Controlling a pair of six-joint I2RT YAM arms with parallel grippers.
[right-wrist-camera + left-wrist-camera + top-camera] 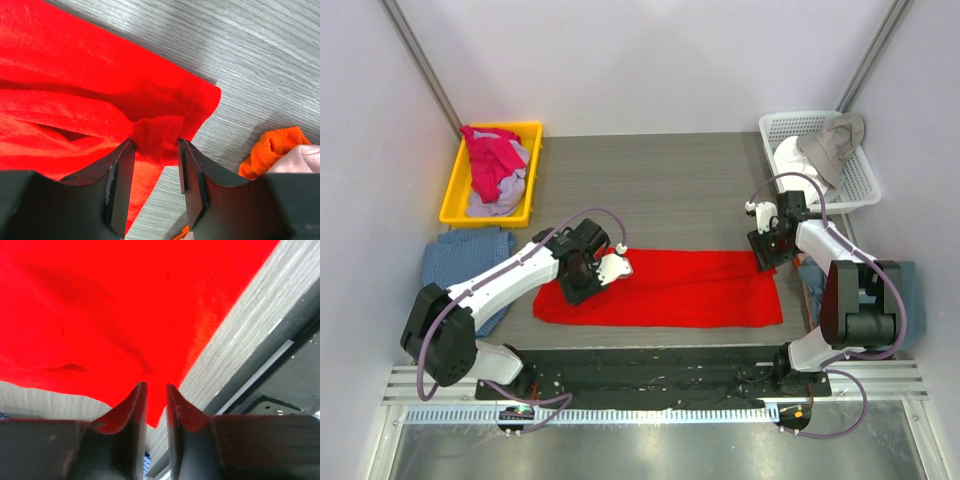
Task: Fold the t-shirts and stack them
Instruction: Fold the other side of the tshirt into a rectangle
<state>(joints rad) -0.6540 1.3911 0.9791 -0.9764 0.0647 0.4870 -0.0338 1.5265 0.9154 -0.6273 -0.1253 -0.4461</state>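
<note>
A bright red t-shirt [670, 288] lies folded into a long strip across the front of the grey table [660, 190]. My left gripper [572, 290] is at its left end. In the left wrist view the fingers are close together [156, 386] and hold nothing, a little above the red cloth [125, 315]. My right gripper [767, 262] is at the strip's far right corner. In the right wrist view it [155, 142] holds a bunched fold of the red cloth [100, 85] between its tips.
A yellow bin [525, 135] at the back left holds magenta and lavender shirts. A white basket [860, 185] with pale cloth stands at the back right. A blue folded cloth [465, 262] lies on the left. Orange cloth [272, 147] lies just right of my right gripper.
</note>
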